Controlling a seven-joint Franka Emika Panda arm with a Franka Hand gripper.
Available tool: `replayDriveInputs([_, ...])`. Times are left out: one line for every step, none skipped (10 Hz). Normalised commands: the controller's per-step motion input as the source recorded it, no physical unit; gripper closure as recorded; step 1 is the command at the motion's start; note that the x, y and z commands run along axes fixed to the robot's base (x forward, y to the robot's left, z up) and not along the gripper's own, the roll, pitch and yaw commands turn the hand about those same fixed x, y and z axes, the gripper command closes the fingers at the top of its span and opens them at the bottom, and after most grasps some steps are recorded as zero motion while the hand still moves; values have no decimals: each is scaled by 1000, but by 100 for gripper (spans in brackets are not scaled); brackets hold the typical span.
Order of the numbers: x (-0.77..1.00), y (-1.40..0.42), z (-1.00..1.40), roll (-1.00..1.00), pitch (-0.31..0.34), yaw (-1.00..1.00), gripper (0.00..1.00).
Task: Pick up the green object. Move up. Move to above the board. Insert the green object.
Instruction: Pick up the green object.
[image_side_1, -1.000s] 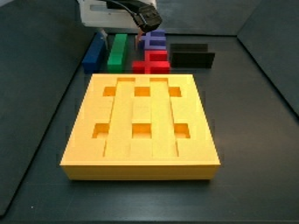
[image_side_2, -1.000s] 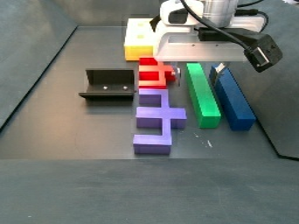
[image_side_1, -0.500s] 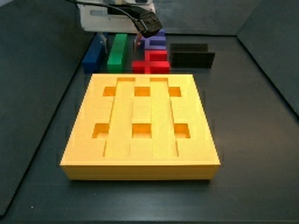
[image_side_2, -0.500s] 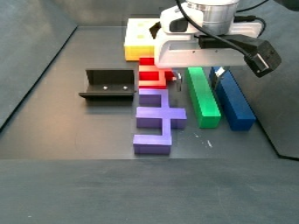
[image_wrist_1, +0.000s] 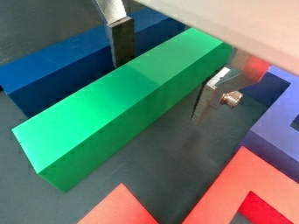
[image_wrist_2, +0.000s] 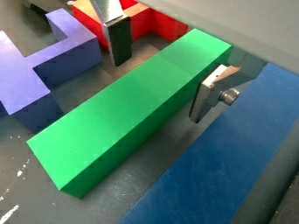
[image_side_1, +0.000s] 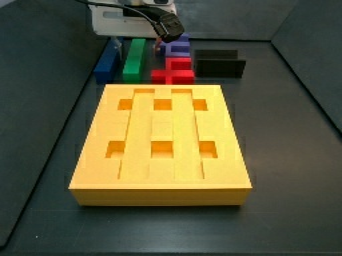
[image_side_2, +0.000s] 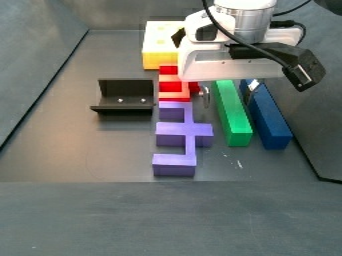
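In a side view the fixture (image_side_2: 123, 97) stands at 9 o'clock on the dark table (image_side_2: 80, 190). To its right come the red piece (image_side_2: 175, 86) and, nearer the camera, the purple piece (image_side_2: 182, 134). Next right lies the green object (image_side_2: 235, 110), flat on the table, with the blue bar (image_side_2: 271, 115) just beside it at its 3 o'clock. The board (image_side_2: 159, 42) shows only as a yellow corner at 12 o'clock, behind the arm.

The gripper (image_side_2: 230, 84) is low over the far half of the green object. In both wrist views the jaws stand released, one silver finger (image_wrist_1: 121, 40) on each long side of the green object (image_wrist_1: 122, 99), not pressing it. Blue bar (image_wrist_2: 233, 157) and purple piece (image_wrist_2: 47, 70) crowd close on either flank.

In a side view from the opposite end the whole board (image_side_1: 163, 141) fills the foreground, its grooves and square holes bare. The gripper (image_side_1: 140, 40) and green object (image_side_1: 136, 60) sit at 12 o'clock beyond it.
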Motion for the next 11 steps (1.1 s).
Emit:
replayDriveInputs([94,-103,0,164,60,0,0])
replayDriveInputs([31,-77,0,121,26,0,0])
replayDriveInputs([0,0,0,0,0,0,0])
replayDriveInputs([0,0,0,0,0,0,100])
replayDriveInputs([0,0,0,0,0,0,100])
replayDriveInputs([0,0,0,0,0,0,100])
replayDriveInputs([0,0,0,0,0,0,100])
replayDriveInputs([0,0,0,0,0,0,100])
replayDriveInputs([0,0,0,0,0,0,100])
replayDriveInputs([0,0,0,0,0,0,100])
replayDriveInputs([0,0,0,0,0,0,100])
